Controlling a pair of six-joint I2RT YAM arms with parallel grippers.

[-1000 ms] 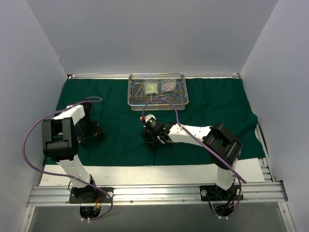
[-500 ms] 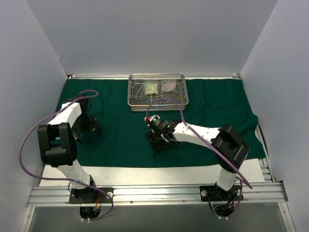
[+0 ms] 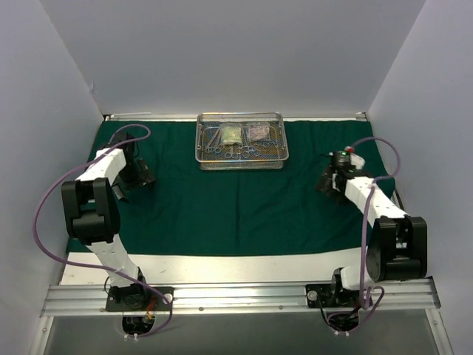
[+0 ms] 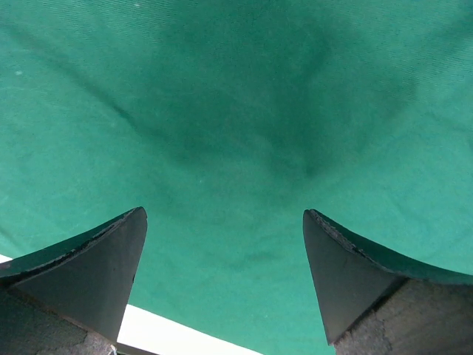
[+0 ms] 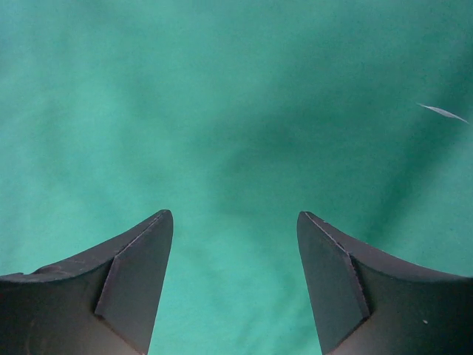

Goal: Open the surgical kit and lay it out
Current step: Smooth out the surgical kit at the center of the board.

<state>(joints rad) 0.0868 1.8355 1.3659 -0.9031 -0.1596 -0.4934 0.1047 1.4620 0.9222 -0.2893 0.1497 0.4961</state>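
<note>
The dark green cloth [image 3: 222, 214] lies spread flat over the table [image 3: 222, 268], filling the middle of the top view. The wire-mesh tray [image 3: 242, 162] sits on the cloth's far edge, at upper centre, with the steel clamps [image 3: 233, 150] and two clear pouches [image 3: 231, 133] inside it. The left fingers [image 4: 89, 274] hang spread wide over bare cloth at the left of the frame, holding nothing. The right fingers [image 5: 126, 288] hang over bare cloth at the right, parted, with nothing between them. Both are well apart from the tray.
</note>
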